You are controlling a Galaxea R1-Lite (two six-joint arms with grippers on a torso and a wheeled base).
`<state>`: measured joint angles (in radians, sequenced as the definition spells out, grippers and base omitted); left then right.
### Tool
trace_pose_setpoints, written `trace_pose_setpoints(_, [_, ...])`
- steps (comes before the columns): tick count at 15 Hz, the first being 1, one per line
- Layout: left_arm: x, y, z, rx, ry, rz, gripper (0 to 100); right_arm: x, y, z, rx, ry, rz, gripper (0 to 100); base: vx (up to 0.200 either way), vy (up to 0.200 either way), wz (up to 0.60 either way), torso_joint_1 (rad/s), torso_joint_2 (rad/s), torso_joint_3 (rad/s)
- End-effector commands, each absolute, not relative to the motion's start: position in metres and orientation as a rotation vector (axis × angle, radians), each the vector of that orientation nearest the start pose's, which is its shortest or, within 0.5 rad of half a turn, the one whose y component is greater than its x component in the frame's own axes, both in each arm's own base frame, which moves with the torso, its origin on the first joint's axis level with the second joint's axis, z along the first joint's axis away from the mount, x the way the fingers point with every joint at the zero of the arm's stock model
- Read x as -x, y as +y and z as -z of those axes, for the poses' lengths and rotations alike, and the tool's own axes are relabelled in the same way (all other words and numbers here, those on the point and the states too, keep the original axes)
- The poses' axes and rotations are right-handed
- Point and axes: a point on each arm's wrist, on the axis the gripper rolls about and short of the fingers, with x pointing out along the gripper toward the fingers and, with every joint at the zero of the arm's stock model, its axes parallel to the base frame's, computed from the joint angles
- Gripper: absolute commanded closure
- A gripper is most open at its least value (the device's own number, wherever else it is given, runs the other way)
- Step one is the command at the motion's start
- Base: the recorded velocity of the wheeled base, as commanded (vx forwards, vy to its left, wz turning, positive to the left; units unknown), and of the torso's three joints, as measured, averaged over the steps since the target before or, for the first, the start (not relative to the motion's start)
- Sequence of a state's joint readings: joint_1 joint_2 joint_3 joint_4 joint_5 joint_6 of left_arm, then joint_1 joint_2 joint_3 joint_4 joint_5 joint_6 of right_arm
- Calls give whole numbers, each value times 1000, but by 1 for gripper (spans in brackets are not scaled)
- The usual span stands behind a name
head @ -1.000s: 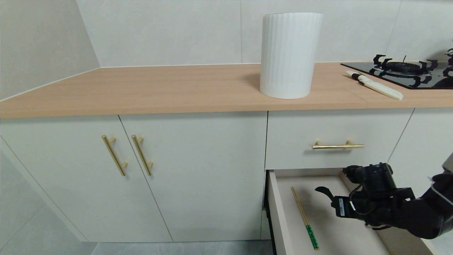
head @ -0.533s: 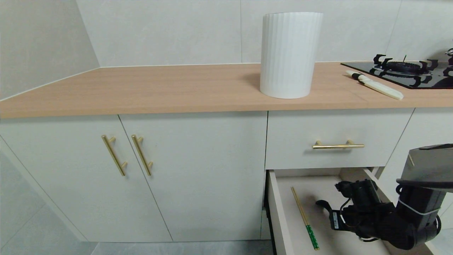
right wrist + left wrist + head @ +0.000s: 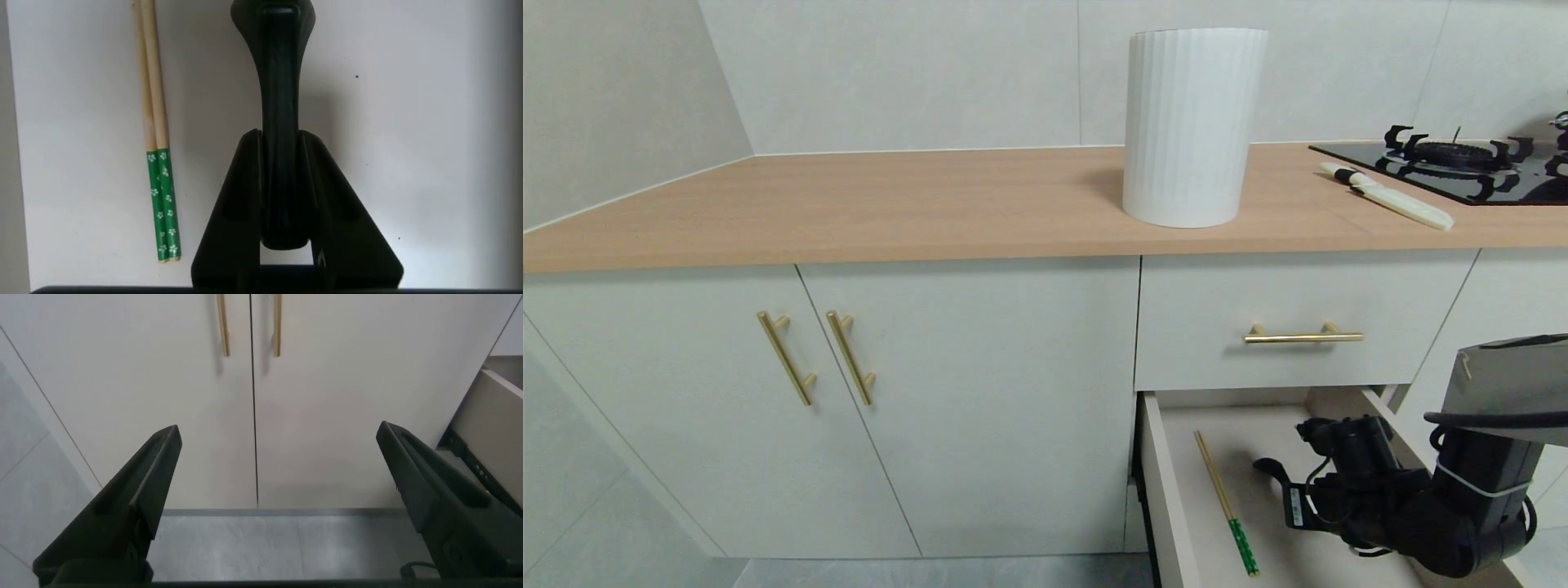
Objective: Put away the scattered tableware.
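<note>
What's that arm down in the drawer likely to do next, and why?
Probably lower a touch and open the right tool to leave the spoon behind. The tool is shut on the spoon over the floor of the open drawer, beside the chopsticks lying there, so letting go looks like the step left.

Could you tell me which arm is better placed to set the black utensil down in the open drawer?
Right. The right gripper is shut on the black utensil, directly over the open drawer beside the chopsticks. The left gripper is open, facing the cabinet doors, away from it.
</note>
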<state>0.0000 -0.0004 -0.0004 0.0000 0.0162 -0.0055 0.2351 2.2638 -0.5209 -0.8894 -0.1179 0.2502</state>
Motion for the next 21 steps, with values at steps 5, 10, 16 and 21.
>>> trace_pose_setpoints(5, [23,0,-75,6,0,-17,0,-296,68,34,-81,851,6,0,0,0,0,0,0,0])
trace_pose_setpoints(10, [23,0,-75,6,0,-17,0,-296,67,29,-85,837,6,0,0,0,0,0,0,0])
trace_pose_setpoints(16, [23,0,-75,6,0,-17,0,-274,63,-54,-122,662,-34,0,0,0,0,0,0,0])
trace_pose_setpoints(21, [23,0,-75,6,0,-17,0,-229,57,-132,-177,668,-216,0,0,0,0,0,0,0])
